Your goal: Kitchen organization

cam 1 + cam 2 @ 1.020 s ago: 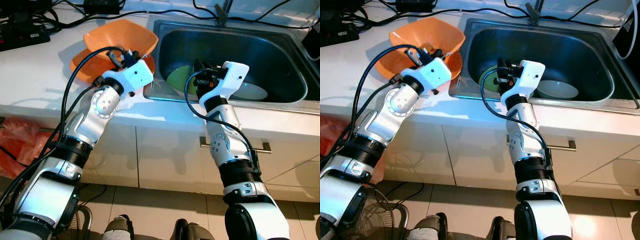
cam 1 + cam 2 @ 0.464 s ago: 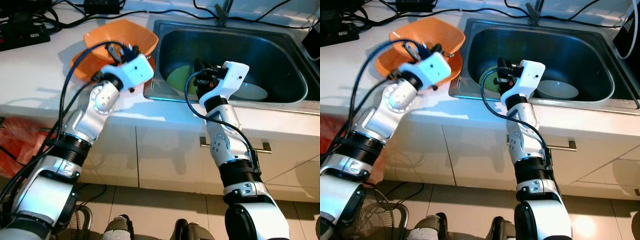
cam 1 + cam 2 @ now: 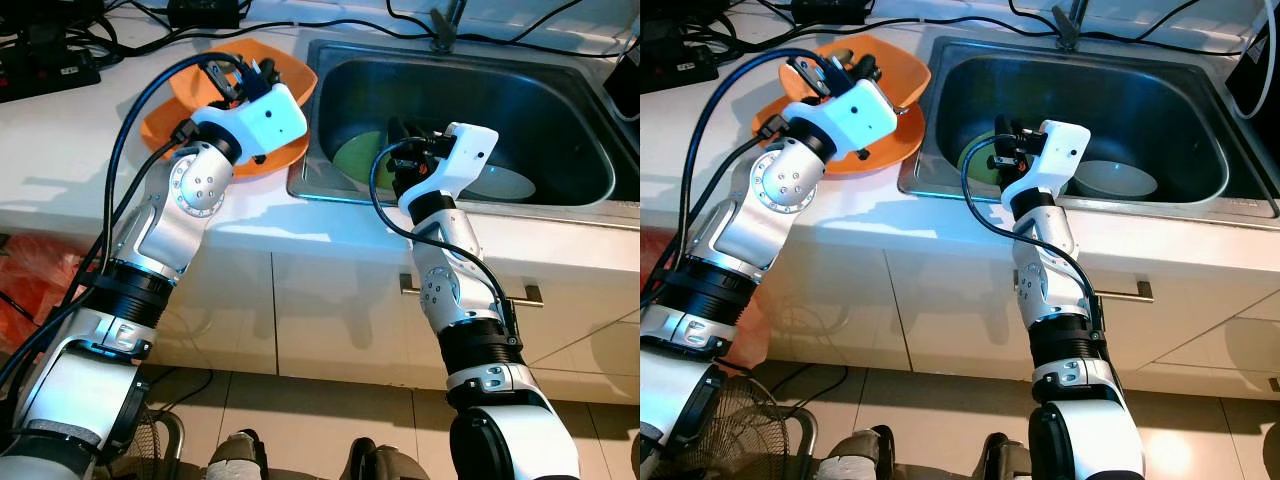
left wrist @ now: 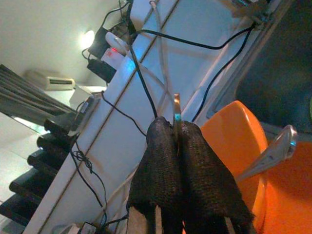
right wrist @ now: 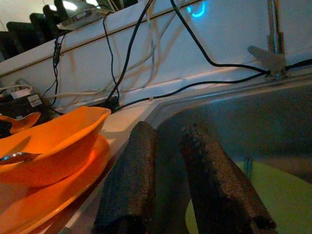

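Sink edge: orange bowl (image 3: 285, 72) on orange plate (image 3: 275, 160), just beside sink (image 3: 560, 195) rim.
Sink: green plate (image 3: 355, 158), grey bowl (image 3: 505, 182); room at 12 o'clock.
Counter: cables (image 3: 60, 45) at 10 o'clock.
Left gripper (image 4: 178, 141): clenched on thin orange-brown strip (image 4: 176, 105), over bowl.
Right gripper (image 5: 168, 161): slightly parted, empty, above green plate.
Spoon (image 4: 270, 152): resting in bowl.

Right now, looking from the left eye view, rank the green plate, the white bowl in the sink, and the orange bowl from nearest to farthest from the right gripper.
1. The green plate, in the sink right beside the right gripper.
2. The white bowl, in the sink toward the robot's right.
3. The orange bowl, on the counter left of the sink, under the left gripper.
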{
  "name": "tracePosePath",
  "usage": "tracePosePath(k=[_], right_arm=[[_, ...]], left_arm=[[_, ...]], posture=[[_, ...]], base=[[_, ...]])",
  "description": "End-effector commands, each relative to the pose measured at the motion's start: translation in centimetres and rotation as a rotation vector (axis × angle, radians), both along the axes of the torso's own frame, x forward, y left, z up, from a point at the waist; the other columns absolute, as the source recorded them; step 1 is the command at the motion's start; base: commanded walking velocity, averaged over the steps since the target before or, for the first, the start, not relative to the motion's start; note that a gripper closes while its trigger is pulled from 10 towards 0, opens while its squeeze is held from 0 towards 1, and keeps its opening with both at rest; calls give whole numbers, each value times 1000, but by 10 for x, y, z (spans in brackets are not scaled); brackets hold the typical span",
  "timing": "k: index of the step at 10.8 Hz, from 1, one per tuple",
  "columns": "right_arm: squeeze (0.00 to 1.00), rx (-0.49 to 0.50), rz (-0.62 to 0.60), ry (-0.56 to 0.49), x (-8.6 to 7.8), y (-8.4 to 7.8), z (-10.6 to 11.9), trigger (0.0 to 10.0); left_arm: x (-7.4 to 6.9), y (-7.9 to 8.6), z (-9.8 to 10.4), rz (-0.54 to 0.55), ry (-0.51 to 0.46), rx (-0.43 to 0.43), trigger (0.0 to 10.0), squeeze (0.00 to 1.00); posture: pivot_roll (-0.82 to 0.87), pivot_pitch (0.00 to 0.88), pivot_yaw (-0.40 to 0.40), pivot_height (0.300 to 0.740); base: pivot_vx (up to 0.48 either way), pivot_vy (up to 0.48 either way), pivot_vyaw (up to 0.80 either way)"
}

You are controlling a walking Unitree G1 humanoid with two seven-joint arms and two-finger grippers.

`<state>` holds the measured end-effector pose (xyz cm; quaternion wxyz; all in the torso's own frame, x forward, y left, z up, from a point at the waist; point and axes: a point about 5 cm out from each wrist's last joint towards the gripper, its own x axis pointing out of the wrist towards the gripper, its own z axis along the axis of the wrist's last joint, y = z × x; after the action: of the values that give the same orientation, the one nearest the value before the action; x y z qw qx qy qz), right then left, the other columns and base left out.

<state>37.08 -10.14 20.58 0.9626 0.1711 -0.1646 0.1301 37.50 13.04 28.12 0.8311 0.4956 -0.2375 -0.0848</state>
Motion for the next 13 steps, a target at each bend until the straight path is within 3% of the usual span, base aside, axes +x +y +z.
tracePosePath(k=[1,10,11,13], right_arm=[[0,7,-5,-2,1,-2,1,10000],[0,7,-5,-2,1,-2,1,10000],[0,8,-8,-2,1,-3,1,10000],[0,8,-7,-2,1,-2,0,10000]], left_arm=[[-3,-3,12,-11,-44,-9,10000,0],[-3,-3,12,-11,-44,-9,10000,0],[-15,-18,17,-147,-104,-300,10000,0],[-14,-9,11,-124,-108,-451,10000,0]], posture=[[106,122,-47,740],[106,122,-47,740],[105,112,-43,740],[105,109,-42,740]], base=[[0,0,0],[0,0,0],[0,0,0],[0,0,0]])
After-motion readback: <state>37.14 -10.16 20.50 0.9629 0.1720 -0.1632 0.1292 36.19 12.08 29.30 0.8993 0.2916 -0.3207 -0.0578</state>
